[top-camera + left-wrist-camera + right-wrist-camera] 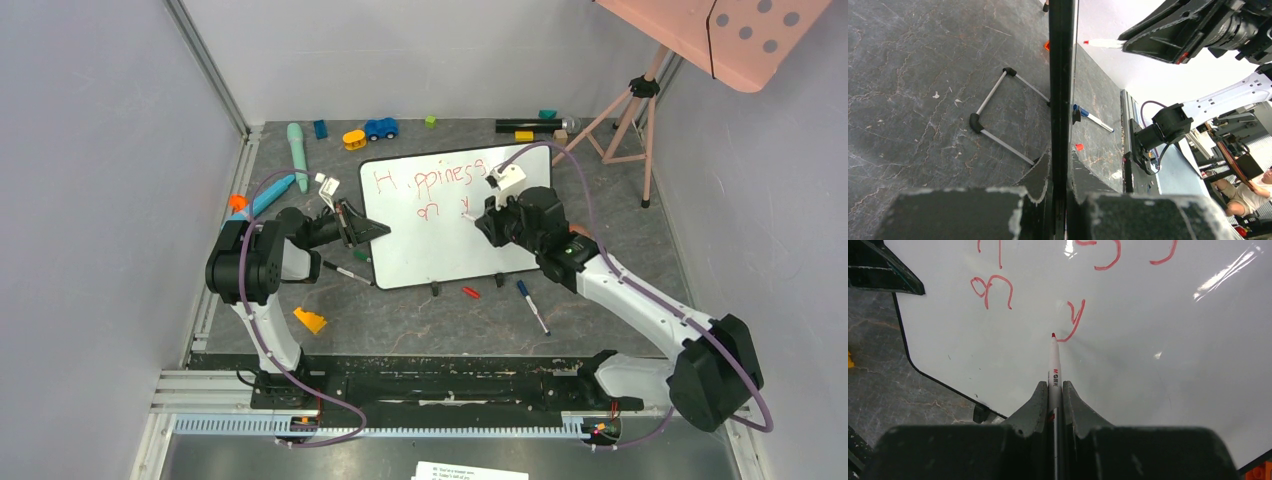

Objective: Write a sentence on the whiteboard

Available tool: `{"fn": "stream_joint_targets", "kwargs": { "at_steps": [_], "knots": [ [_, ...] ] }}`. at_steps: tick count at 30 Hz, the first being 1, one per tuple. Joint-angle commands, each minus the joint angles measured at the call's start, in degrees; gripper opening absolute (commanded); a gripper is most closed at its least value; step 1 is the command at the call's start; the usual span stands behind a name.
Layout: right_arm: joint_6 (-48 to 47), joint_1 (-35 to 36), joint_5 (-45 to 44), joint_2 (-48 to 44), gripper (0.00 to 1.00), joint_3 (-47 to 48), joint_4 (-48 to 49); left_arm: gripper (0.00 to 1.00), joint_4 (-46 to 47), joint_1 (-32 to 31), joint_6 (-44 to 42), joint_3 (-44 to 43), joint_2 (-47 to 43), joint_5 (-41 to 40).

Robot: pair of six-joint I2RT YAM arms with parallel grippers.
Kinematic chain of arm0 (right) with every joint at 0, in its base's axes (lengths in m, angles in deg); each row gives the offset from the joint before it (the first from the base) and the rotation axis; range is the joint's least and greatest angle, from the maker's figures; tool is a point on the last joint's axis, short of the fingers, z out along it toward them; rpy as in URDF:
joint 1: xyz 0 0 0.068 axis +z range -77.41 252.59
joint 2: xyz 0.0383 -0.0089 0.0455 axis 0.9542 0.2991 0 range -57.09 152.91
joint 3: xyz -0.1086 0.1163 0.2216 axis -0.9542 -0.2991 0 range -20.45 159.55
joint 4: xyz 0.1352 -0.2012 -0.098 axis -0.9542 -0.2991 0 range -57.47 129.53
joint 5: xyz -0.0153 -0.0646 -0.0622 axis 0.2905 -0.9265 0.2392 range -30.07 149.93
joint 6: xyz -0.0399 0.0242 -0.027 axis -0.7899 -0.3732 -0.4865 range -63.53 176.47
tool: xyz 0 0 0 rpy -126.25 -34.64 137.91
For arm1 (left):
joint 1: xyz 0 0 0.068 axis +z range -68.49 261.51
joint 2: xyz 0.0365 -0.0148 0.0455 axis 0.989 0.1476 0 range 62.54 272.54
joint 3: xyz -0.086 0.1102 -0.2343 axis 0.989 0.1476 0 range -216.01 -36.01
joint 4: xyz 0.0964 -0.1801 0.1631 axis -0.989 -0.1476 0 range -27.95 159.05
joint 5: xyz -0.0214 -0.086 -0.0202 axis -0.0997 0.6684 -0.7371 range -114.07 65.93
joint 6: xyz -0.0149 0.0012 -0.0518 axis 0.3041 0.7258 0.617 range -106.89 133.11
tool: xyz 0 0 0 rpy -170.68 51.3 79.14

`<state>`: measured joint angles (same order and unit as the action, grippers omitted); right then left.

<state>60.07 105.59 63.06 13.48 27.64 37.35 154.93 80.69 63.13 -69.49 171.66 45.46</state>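
Pinched in the right gripper (pixel 1053 390), the white red-tipped marker (pixel 1053 362) points its tip at the tail of the red handwritten "y" (pixel 1075 320), with the blank glossy white whiteboard (pixel 1158 390) surface lying to its right.

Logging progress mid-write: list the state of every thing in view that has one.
whiteboard: left edge clamped, partly written.
sentence: unfinished, reads "Happiness on y".
red marker: uncapped, tip at the y's tail.
left gripper: shut on the whiteboard's rim.
right gripper: shut on the red marker.

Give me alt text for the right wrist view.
The right gripper is shut on a red-tipped marker, its tip beside the tail of a red "y" on the whiteboard. Red "on" sits left of it, below more red letters.
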Motion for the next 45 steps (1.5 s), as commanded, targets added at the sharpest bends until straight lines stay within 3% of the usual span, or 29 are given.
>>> {"fn": "stream_joint_targets", "kwargs": {
  "at_steps": [1, 10, 45],
  "knots": [
    [-0.3, -0.2, -0.1, -4.9, 0.00, 1.1, 4.1, 0.02, 3.3, 0.5, -4.5, -0.3, -0.7, 0.3],
    [-0.6, -1.1, -7.1, -5.6, 0.00, 1.1, 2.3, 0.02, 3.3, 0.5, -4.4, -0.3, -0.7, 0.2],
    [-1.2, -1.3, -7.2, 1.5, 0.00, 6.6, 0.0, 0.02, 3.3, 0.5, -4.4, -0.4, -0.5, 0.2]
  ]
}}
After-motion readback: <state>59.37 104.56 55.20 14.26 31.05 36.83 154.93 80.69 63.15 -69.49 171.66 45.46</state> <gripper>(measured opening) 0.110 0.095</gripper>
